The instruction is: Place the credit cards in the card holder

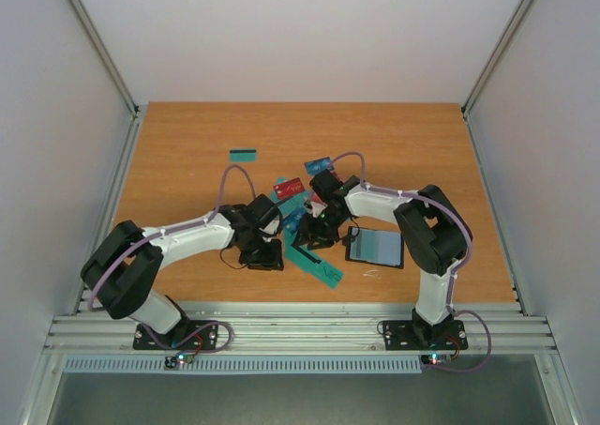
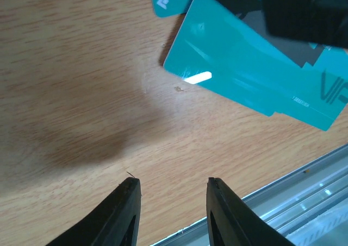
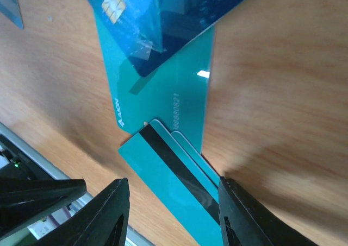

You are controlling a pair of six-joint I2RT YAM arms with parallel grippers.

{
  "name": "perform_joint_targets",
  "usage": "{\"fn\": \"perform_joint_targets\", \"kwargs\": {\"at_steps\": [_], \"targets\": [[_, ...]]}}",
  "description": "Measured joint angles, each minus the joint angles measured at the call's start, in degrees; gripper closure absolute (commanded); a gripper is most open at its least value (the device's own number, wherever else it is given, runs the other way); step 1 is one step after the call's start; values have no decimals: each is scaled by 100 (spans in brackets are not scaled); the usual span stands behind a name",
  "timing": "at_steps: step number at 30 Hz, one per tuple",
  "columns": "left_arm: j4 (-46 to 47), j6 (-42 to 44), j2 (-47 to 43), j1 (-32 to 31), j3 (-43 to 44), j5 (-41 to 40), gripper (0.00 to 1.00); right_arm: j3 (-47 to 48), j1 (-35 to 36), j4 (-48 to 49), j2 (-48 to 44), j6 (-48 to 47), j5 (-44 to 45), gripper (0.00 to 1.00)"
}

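While open, card holder [image 1: 375,247] (teal inside)

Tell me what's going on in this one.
Two robot arms work over a loose pile of credit cards in the middle of the table. The right gripper is down at the pile, fingers part shut around a teal card with a black stripe, apparently just clamped. The left gripper hangs open over bare wood beside the pile, holding nothing. The card holder lies open to the right.
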Motion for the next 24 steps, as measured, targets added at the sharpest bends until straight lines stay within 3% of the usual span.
{"fn": "perform_joint_targets", "kwargs": {"at_steps": [24], "targets": [[389, -127, 2, 282, -372, 157, 69, -254, 855, 85, -216, 334, 142, 54]]}}
